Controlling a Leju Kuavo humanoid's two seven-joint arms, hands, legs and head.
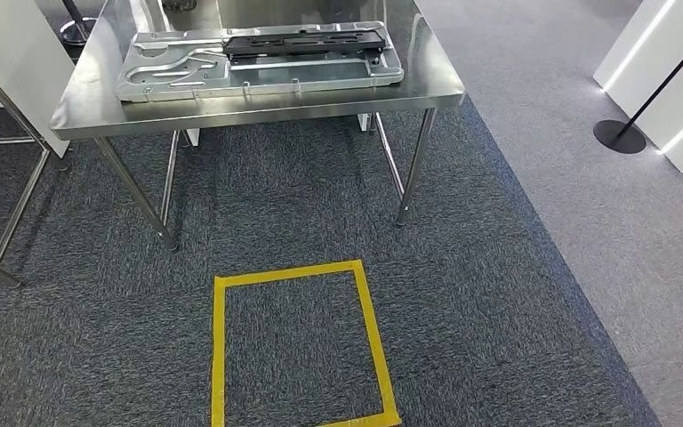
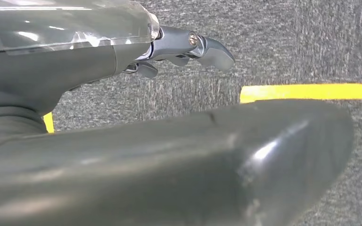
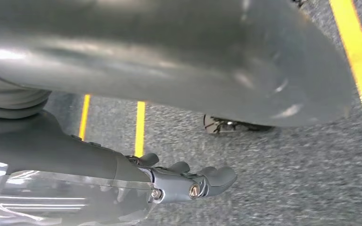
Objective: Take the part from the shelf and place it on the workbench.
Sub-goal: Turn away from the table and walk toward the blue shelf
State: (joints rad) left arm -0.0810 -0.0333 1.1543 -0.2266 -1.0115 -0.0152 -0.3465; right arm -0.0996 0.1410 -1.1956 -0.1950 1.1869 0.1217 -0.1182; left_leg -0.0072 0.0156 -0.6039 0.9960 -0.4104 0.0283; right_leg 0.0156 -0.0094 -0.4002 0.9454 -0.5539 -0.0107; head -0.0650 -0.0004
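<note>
A steel workbench (image 1: 231, 114) stands ahead of me on the carpet. On its top lies a long silver stamped metal panel (image 1: 173, 71), and a flat black part (image 1: 302, 42) rests across the panel's far side. My left hand (image 2: 122, 122) hangs over the carpet with its fingers (image 2: 195, 47) stretched out apart from the thumb, holding nothing. My right hand (image 3: 169, 84) hangs the same way, its fingers (image 3: 198, 182) extended and nothing in them.
A yellow tape square (image 1: 218, 356) marks the carpet in front of the bench. A second metal frame (image 1: 9, 205) stands at the left. A black stanchion base (image 1: 620, 136) and white panels (image 1: 676, 80) stand at the right on smoother grey flooring.
</note>
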